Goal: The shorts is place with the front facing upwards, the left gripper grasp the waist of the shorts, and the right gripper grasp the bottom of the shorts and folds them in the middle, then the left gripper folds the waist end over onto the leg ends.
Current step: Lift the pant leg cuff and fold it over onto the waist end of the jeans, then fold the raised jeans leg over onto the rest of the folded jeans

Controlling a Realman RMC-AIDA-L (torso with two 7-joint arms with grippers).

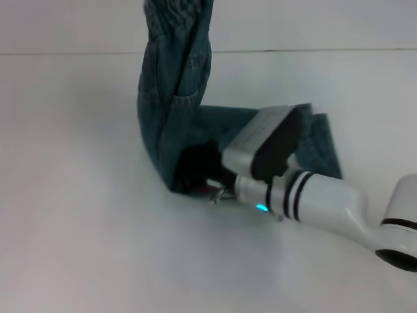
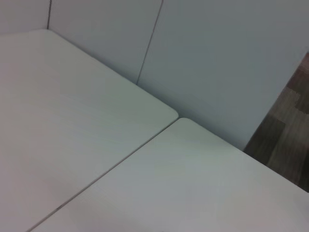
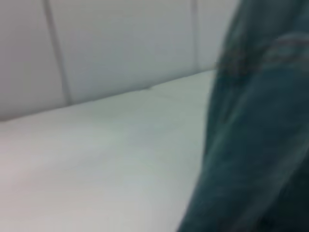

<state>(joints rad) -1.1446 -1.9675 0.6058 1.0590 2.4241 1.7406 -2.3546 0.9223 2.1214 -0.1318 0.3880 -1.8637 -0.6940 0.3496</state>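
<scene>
Right fingers point(image 1: 210, 184) buried in one pair of denim shorts point(image 1: 172, 111), grip unclear; one white table point(image 1: 78, 228).

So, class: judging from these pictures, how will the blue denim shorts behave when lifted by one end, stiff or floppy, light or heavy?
The blue denim shorts are probably floppy: the lifted part hangs in a soft curve while the rest lies on the white table. The thick, creased denim suggests moderate weight. Could slip; the right pincer is at the fold.
</scene>
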